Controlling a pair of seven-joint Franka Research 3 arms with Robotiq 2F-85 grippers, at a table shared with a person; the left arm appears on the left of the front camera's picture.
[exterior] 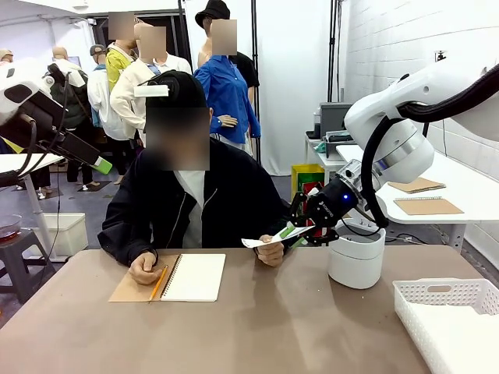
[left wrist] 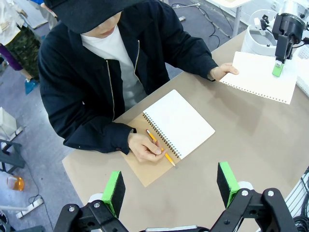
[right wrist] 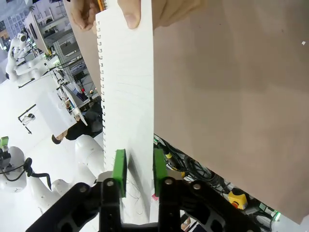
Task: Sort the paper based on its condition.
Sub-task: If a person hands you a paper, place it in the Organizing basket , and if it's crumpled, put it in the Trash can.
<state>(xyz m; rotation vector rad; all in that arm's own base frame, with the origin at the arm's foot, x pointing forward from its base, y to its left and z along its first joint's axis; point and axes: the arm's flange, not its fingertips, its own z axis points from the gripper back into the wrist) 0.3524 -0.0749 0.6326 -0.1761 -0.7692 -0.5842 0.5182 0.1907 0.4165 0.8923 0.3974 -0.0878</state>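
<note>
The person across the table holds out a white sheet of paper (exterior: 265, 240) by one end, with a torn perforated edge along one side (right wrist: 128, 96). My right gripper (exterior: 292, 231) reaches in from the right, its green pads on either side of the sheet's near end (right wrist: 139, 166). The jaws are narrowed, and a gap still shows between them. In the left wrist view the same paper (left wrist: 260, 77) lies under that gripper (left wrist: 277, 67). My left gripper (left wrist: 171, 188) hangs high above the table with its jaws wide and nothing between them; it also appears at the upper left (exterior: 97, 164).
An open spiral notebook (exterior: 193, 276) lies on a brown pad (exterior: 129, 290) before the person, whose other hand holds a yellow pencil (left wrist: 161, 147). A white round bin (exterior: 356, 261) stands behind my right gripper. A white slotted basket (exterior: 452, 319) sits at the near right corner.
</note>
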